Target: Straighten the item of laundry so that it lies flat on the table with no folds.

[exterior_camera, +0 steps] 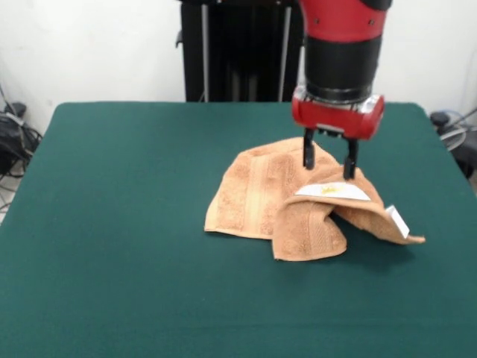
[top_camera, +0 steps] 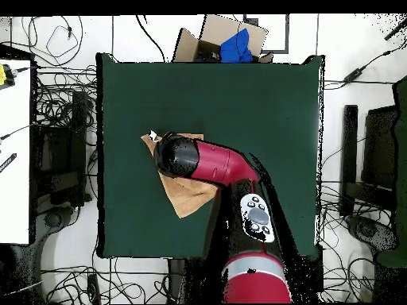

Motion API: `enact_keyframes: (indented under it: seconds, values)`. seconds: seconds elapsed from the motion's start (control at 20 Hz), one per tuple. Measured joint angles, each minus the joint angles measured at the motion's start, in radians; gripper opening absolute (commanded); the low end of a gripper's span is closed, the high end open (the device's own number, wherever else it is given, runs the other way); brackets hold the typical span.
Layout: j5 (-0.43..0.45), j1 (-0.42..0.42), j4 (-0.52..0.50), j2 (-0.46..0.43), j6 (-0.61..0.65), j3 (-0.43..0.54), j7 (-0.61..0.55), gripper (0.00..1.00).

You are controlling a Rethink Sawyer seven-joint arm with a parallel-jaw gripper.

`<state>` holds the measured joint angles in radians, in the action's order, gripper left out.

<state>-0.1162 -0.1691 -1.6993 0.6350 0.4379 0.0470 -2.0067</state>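
Now, towel: the peach towel lies crumpled and folded over itself, right of the table's middle in the front view.
Tag: a white tag sticks out at its right corner.
Gripper: the gripper has its fingers apart, tips down above the towel.
Table: green table, arm reaching over the towel.

The peach-orange towel lay crumpled on the green tabletop, right of center, with one flap folded over at the front and a white tag showing at its right corner. The red and black arm came down from above, and its gripper stood over the towel's raised back part with both black fingers spread apart, their tips hanging clear of the cloth.
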Motion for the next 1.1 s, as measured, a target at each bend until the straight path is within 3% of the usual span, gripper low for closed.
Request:
enact_keyframes:
  seconds: [0.4, 1.1]
  values:
    - [-0.018, 0.015, 0.039, 0.01, 0.0, -0.045, 0.0, 1.0]
    - [-0.019, -0.025, 0.148, -0.186, -0.021, -0.143, 0.0, 1.0]
